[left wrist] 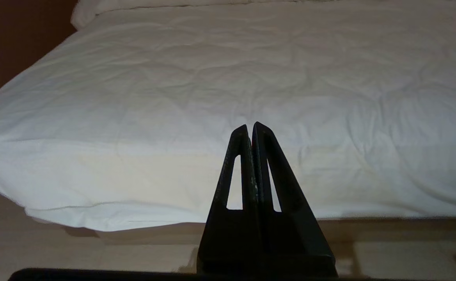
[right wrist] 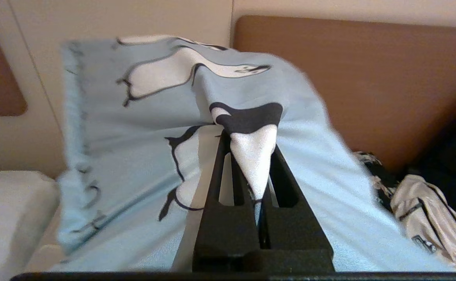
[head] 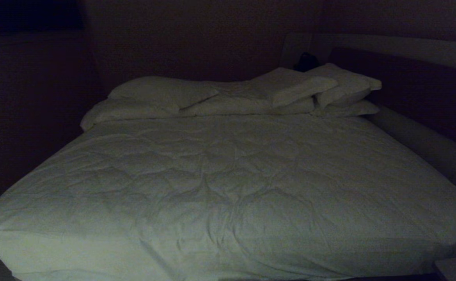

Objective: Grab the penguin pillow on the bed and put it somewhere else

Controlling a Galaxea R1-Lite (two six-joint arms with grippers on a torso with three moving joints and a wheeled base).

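The right gripper is pinching a fold of the light grey-blue fabric penguin pillow, the one printed with black-and-white penguins. Its two black fingers are pressed together on a bunched ridge of the cover, so the cloth is standing up between them like a small tent. This kind of grip is probably chosen because the pillow is too thick to take whole, while a pinch of its cover is thin enough for the narrow jaws.

In the right wrist view the pillow is hanging in front of a brown padded wall panel, and a pale bag with dark straps is lying below to one side. The pillow is not showing anywhere on the large bed with the wrinkled white quilted duvet in the head view, where only the plain white pillows are lying at the far end. So I judge that it is already lifted off the bed and is being carried beside it.

The left gripper is idling low at the near edge of the bed, with its fingers closed together on nothing.
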